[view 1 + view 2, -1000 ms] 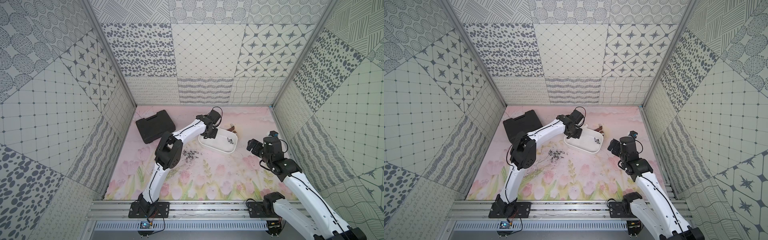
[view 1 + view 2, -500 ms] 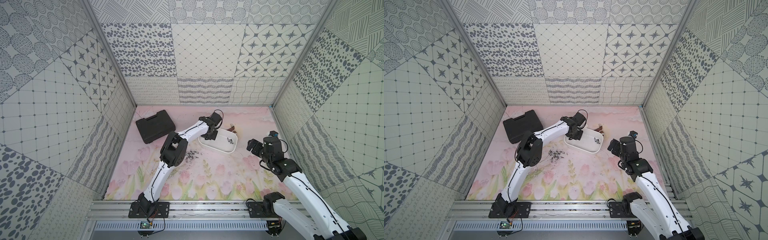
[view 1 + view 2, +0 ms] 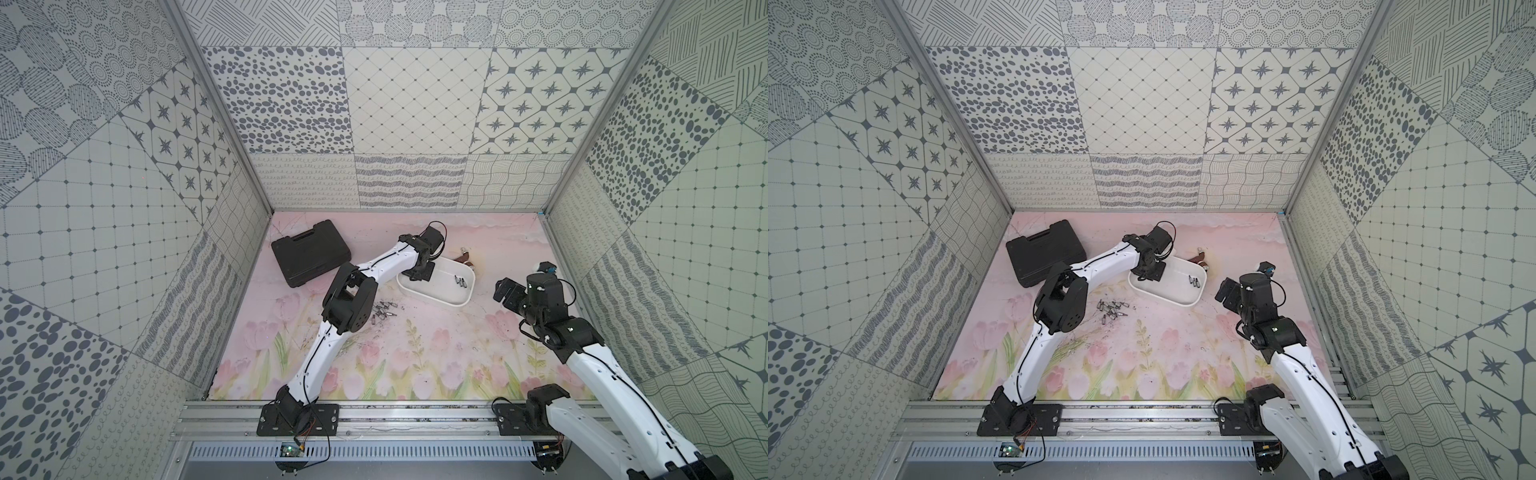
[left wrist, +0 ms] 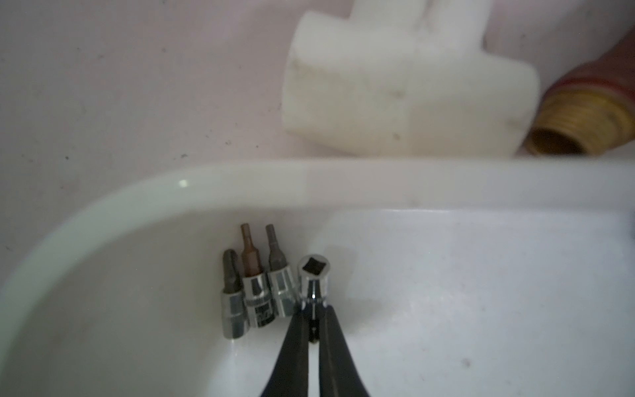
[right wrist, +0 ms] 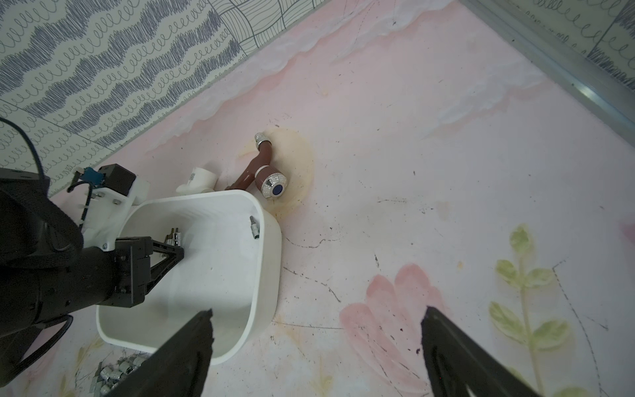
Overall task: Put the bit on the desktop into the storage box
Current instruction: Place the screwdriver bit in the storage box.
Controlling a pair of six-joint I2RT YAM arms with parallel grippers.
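Note:
My left gripper [image 4: 313, 305] reaches down inside the white storage box [image 4: 137, 192] and is shut on a chrome bit [image 4: 313, 280] held just over the box floor. Three more bits [image 4: 256, 292] lie side by side right next to it. In both top views the left gripper [image 3: 422, 274] [image 3: 1152, 272] hangs over the box's left end, and other bits [image 3: 462, 281] lie at its right end. A pile of loose bits [image 3: 384, 313] [image 3: 1113, 309] rests on the desktop [image 3: 415, 353] left of the box [image 3: 436, 296]. My right gripper [image 5: 318, 311] [image 3: 505, 291] hovers open, to the right of the box, holding nothing.
A black tool case [image 3: 311, 252] lies at the back left. Just behind the box lie a brown faucet [image 5: 264, 168] and a white pipe tee [image 4: 395, 89]. Patterned walls close in the desktop on three sides.
My left gripper has come down into the box with the bit, and the left elbow has shifted a little to the right. The right arm has not moved.

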